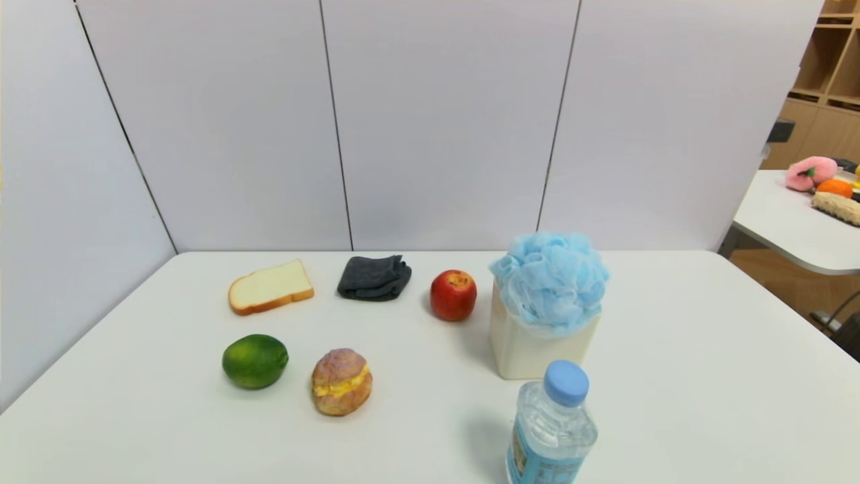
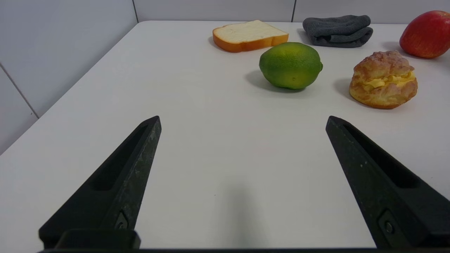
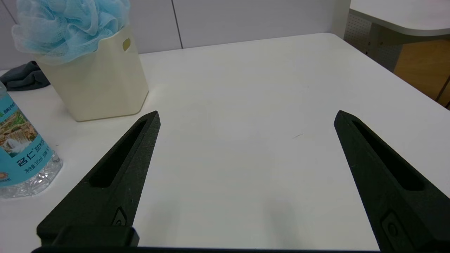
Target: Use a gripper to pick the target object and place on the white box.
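The light-blue mesh bath pouf (image 1: 551, 279) (image 3: 70, 24) rests on top of the cream-white box (image 1: 531, 349) (image 3: 98, 84), filling its mouth and bulging over the rim. The box stands right of the table's middle. Neither arm shows in the head view. My left gripper (image 2: 242, 121) hovers open over bare table near the left front, nothing between its fingers. My right gripper (image 3: 246, 117) is open too, low over the right front of the table, apart from the box, holding nothing.
A red apple (image 1: 453, 294), grey cloth (image 1: 374, 277), bread slice (image 1: 270, 287), green lime (image 1: 255, 361) and cream puff (image 1: 341, 381) lie left of the box. A blue-capped water bottle (image 1: 552, 430) stands in front of it. A second table (image 1: 793, 222) sits at the right.
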